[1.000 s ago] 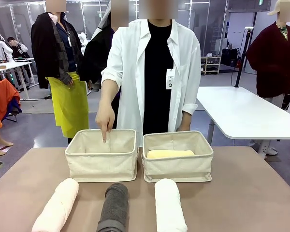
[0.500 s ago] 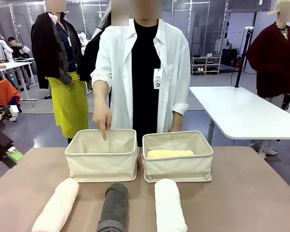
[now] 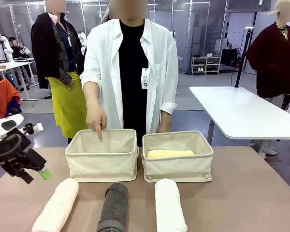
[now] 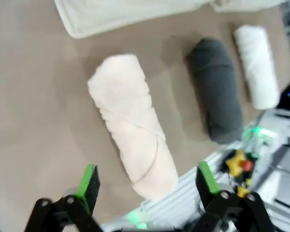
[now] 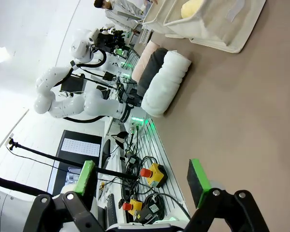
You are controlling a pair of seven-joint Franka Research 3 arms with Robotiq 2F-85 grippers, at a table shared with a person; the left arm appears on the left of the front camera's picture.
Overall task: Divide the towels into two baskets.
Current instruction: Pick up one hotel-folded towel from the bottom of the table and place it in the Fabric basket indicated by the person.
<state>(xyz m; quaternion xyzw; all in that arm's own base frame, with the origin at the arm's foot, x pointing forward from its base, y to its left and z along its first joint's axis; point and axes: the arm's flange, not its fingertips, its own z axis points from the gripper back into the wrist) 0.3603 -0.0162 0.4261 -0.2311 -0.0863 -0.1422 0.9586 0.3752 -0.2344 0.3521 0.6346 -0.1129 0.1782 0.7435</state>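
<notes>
Since a second ago, the left gripper [image 3: 41,171] has been brought in from the robot's left. Its jaws are spread wide and empty, poised above the pale pink towel [image 4: 133,123]. That roll lies on the table [image 3: 241,193] beside the dark grey towel [image 3: 115,208] and the white towel [image 3: 169,205]. The right gripper [image 5: 142,179] is likewise held open and empty. The pale yellow towel [image 3: 170,153] is seen in the right basket [image 3: 179,170]. The left basket [image 3: 101,164] is pointed into by the person's hand [image 3: 96,118], so a pick of the pink roll is judged imminent.

Left arm's black, green-padded gripper [image 3: 41,171] has come in over the brown table [image 3: 241,193]; the white-coated person [image 3: 130,72] has shifted left.
</notes>
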